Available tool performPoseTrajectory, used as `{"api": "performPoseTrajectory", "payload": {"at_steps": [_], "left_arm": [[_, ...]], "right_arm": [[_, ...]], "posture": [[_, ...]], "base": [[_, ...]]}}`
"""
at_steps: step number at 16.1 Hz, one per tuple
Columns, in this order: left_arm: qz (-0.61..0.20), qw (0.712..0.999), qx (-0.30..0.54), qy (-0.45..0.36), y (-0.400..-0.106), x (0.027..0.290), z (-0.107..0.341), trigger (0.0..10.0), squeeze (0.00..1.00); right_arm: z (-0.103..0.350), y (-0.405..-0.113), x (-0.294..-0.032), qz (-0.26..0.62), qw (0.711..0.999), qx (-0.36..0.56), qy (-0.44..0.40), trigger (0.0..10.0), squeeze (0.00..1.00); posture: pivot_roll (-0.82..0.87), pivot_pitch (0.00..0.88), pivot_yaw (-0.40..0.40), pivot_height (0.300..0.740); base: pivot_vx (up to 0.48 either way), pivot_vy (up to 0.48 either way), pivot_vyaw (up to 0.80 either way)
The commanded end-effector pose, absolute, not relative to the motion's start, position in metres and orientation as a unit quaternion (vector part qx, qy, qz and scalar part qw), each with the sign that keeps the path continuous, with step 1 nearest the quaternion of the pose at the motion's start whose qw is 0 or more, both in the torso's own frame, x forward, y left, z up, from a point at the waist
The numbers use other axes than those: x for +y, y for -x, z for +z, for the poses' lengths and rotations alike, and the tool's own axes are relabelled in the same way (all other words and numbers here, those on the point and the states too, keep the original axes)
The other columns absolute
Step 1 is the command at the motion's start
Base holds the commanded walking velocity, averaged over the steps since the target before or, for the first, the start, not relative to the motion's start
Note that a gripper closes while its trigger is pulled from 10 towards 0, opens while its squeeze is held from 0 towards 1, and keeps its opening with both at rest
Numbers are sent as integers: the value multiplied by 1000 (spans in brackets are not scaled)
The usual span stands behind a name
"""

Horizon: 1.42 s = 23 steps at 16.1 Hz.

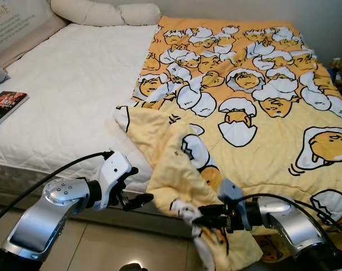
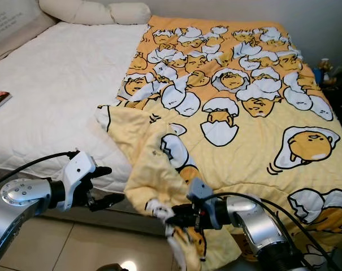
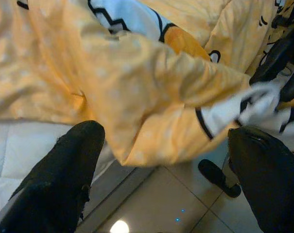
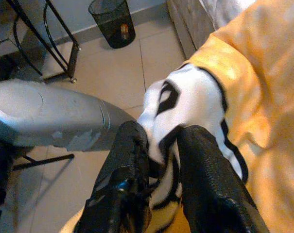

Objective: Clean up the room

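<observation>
A yellow blanket [image 1: 255,107] printed with egg characters covers the right half of the bed. Its near corner is folded back and bunched, hanging over the bed's front edge [image 1: 176,180]. My right gripper [image 1: 203,218] is shut on that hanging corner; in the right wrist view both black fingers [image 4: 129,160] pinch a white and black patch of the blanket [image 4: 185,107]. My left gripper [image 1: 141,183] is open, just left of the hanging fold at the bed's front edge. In the left wrist view its fingers [image 3: 64,179] stand wide apart with the blanket [image 3: 137,97] just ahead of them.
The left half of the bed is bare white mattress [image 1: 69,90], with a book [image 1: 5,107] near its left side and pillows [image 1: 103,12] at the head. Tiled floor [image 1: 131,248] lies below the bed. A black waste bin [image 4: 112,22] and rack legs [image 4: 54,43] stand nearby.
</observation>
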State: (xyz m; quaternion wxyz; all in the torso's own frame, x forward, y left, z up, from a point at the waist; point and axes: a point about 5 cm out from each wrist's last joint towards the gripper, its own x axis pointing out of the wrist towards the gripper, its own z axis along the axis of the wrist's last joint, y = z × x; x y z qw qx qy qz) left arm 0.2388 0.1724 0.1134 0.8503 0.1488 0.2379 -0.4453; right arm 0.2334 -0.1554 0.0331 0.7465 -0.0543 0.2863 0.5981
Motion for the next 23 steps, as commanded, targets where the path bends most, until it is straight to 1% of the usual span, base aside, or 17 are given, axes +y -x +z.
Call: {"api": "performPoseTrajectory", "payload": {"at_steps": [1, 3, 4, 5, 6, 7, 8, 9, 10, 11, 12, 14, 15, 17, 19, 20, 23], "left_arm": [[-440, 852, 239, -151, -239, 175, 112, 10000, 0], [-441, 852, 238, -149, -238, 172, 111, 10000, 0], [-439, 855, 235, -146, -239, 171, 111, 10000, 0], [-438, 856, 235, -146, -239, 170, 111, 10000, 0], [-427, 864, 225, -145, -240, 170, 111, 10000, 0], [-418, 871, 215, -144, -241, 170, 112, 10000, 0], [-389, 888, 197, -144, -245, 169, 113, 10000, 0], [-334, 918, 166, -137, -252, 168, 114, 10000, 0], [-263, 947, 142, -115, -257, 170, 113, 10000, 0], [-231, 958, 136, -104, -257, 170, 111, 10000, 0], [-185, 970, 136, -83, -255, 172, 107, 10000, 0], [-156, 976, 133, -68, -251, 172, 104, 10000, 0], [-136, 980, 129, -60, -247, 172, 102, 10000, 0], [-115, 984, 124, -60, -247, 175, 102, 10000, 0], [-107, 984, 122, -69, -247, 178, 103, 10000, 0], [-103, 984, 121, -75, -247, 181, 105, 10000, 0], [-105, 984, 118, -83, -250, 180, 106, 10000, 0]], "right_arm": [[27, -230, -161, 591, 752, 288, 52, 10000, 1000], [22, -228, -166, 581, 759, 291, 43, 10000, 1000], [13, -228, -179, 555, 776, 297, 38, 10000, 1000], [11, -228, -183, 548, 781, 299, 36, 10000, 1000], [8, -233, -195, 511, 809, 288, 36, 10000, 1000], [7, -236, -201, 488, 827, 277, 38, 10000, 1000], [9, -242, -207, 455, 850, 264, 37, 10000, 1000], [10, -251, -217, 388, 887, 247, 30, 10000, 1000], [12, -263, -225, 291, 928, 231, 23, 10000, 1000], [12, -269, -222, 253, 941, 226, 14, 10000, 1000], [22, -276, -209, 229, 955, 188, 1, 10000, 1000], [31, -279, -199, 218, 964, 150, -11, 10000, 1000], [37, -282, -187, 190, 974, 122, -22, 10000, 1000], [42, -284, -174, 161, 982, 98, -26, 10000, 1000], [48, -283, -167, 140, 985, 93, -27, 10000, 1000], [55, -282, -160, 132, 986, 93, -44, 10000, 1000], [66, -282, -155, 118, 988, 86, -60, 10000, 1000]], "posture": [[-38, 0, 83, 740], [-39, 0, 82, 740], [-41, 0, 77, 740], [-38, 0, 73, 740], [-31, 0, 63, 740], [-27, 0, 57, 740], [-16, 0, 44, 740], [-4, 0, 30, 740], [2, 0, 19, 740], [6, 0, 14, 740], [11, 0, 5, 740], [11, 0, 5, 740], [16, 0, -3, 740], [26, 0, -12, 740], [35, 0, -13, 740], [34, 0, -8, 740], [23, 0, 10, 740]], "base": [[0, 0, 0], [0, 0, 0], [0, 0, 0], [0, 0, 0], [0, 0, 0], [0, 0, 0], [0, 0, 0], [0, 0, 0], [0, 0, 0], [0, 0, 0], [0, 0, 0], [0, 161, 0], [0, 352, 0], [0, 360, 0], [0, 379, -231], [0, 394, -500], [0, 396, -504]]}}
